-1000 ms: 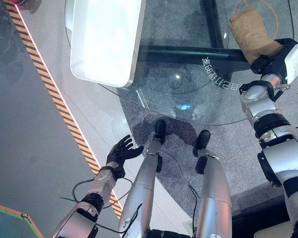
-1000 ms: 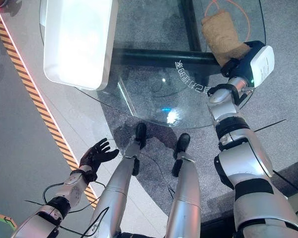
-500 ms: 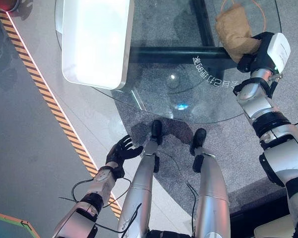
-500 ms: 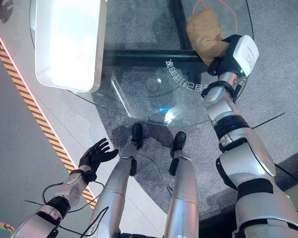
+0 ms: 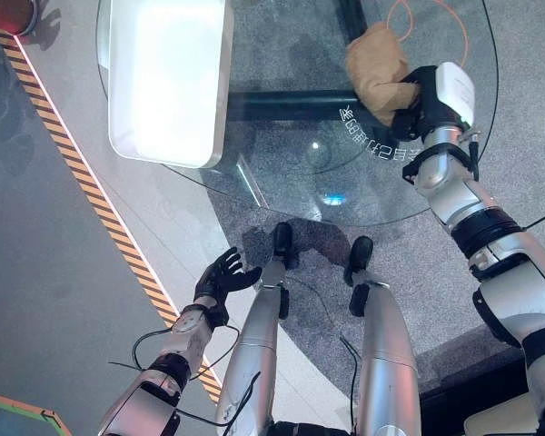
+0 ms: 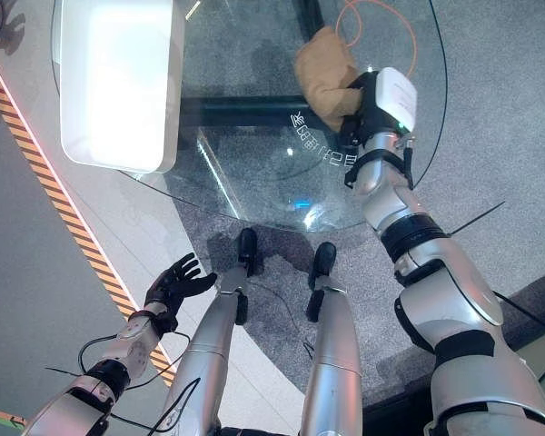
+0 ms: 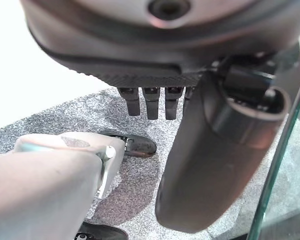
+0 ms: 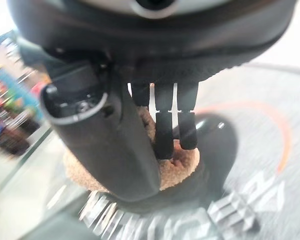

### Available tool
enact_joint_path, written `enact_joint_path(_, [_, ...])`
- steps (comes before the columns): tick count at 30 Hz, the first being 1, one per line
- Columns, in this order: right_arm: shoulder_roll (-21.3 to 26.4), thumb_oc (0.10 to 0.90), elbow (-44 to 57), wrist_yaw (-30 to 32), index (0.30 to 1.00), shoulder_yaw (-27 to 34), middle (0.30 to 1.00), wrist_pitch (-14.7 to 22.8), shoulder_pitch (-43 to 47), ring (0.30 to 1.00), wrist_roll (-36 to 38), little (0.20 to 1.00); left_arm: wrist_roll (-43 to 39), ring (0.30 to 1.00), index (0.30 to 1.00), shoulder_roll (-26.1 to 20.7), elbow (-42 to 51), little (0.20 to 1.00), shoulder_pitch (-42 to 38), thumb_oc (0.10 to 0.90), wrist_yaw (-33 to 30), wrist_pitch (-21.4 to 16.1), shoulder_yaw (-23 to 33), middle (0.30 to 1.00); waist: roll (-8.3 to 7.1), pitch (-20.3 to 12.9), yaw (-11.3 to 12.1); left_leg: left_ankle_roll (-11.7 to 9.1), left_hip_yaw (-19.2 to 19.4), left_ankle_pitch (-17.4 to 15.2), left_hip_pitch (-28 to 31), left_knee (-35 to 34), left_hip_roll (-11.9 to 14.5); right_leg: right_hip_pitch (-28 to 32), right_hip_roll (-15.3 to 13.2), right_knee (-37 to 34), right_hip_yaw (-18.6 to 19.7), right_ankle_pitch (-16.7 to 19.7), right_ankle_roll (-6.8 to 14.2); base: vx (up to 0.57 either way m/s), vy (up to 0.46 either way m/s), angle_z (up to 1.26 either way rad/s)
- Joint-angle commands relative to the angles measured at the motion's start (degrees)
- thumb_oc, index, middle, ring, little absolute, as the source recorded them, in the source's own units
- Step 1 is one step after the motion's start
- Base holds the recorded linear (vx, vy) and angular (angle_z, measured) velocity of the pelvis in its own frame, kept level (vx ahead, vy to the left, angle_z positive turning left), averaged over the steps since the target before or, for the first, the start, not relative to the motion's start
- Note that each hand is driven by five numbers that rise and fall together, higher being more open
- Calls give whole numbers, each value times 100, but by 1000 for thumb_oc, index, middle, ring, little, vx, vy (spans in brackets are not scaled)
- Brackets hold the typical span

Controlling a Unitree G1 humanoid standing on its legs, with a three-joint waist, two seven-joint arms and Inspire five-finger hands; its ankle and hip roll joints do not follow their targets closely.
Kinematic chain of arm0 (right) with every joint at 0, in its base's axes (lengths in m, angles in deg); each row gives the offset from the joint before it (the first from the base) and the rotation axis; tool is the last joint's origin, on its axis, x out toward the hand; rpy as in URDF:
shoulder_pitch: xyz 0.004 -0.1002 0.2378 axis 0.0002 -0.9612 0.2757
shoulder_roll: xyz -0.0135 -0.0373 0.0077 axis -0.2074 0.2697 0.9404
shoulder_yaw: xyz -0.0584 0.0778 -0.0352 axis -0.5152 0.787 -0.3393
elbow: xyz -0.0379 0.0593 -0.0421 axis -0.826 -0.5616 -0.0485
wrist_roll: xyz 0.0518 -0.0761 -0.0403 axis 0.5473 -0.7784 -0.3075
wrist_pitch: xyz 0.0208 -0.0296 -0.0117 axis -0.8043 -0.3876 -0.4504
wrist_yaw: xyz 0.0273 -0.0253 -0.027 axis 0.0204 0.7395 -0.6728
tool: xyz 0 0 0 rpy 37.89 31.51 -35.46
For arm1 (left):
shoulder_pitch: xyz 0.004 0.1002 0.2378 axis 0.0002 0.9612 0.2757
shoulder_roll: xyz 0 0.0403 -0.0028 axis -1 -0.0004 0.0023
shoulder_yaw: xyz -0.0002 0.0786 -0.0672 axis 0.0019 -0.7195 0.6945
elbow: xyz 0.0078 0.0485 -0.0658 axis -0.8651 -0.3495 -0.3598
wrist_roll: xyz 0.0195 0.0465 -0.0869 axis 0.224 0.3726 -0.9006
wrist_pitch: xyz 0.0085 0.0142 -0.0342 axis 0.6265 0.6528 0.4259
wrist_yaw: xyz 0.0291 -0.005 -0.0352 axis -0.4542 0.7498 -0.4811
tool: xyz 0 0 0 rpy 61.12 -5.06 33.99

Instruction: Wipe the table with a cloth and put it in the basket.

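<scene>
A brown cloth (image 5: 374, 65) lies bunched on the round glass table (image 5: 300, 145), on its far right part. My right hand (image 5: 416, 94) is on the cloth's near right end, with fingers and thumb curled into it. In the right wrist view the fingertips (image 8: 165, 145) dig into the cloth (image 8: 177, 167) beside the thumb. A long white basket (image 5: 168, 73) stands on the table's left side, well apart from the cloth. My left hand (image 5: 222, 277) hangs low at the left, off the table, open with its fingers spread and holding nothing.
A black beam (image 5: 282, 104) runs under the glass. An orange cord (image 5: 422, 7) loops on the table beyond the cloth. A black-and-orange striped line (image 5: 91, 200) crosses the floor at the left. A red object (image 5: 9, 11) sits at the far left corner.
My right hand has dragged the cloth leftward across the glass. The left hand has not moved.
</scene>
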Motion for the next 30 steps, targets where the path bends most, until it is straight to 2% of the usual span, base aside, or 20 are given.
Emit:
enact_joint_path(1, [-998,100,734,-754,300,-646,300,472,-276,300,-197,200,202,900,900,60,-111,900,28,800,-123,-162,125,900,58,-100,185,329,487,-650,-27,562,-463,93,130,-585,-252,230,150,0,0,0])
enact_joint_path(17, [-1362,100,1140,-945,300,-763,300,334,-778,300,-46,200,240,900,900,197,-113,900,-5,800,-231,-172,124,900,41,-100,104,299,562,-589,1,501,-446,82,145,-632,-212,258,140,0,2,1])
enact_joint_path(25, [-1388,100,948,-625,300,-722,300,284,-797,300,-18,200,173,900,900,194,-137,900,-59,800,-250,-167,110,900,53,-100,98,301,576,-585,27,492,-433,98,134,-634,-199,274,146,0,0,0])
enact_joint_path(30, [-1348,100,750,-223,300,-554,300,396,-728,300,280,200,-533,900,900,203,-142,900,-93,800,-561,-477,275,900,52,-100,95,305,565,-592,39,506,-425,86,135,-608,-181,285,141,0,0,0])
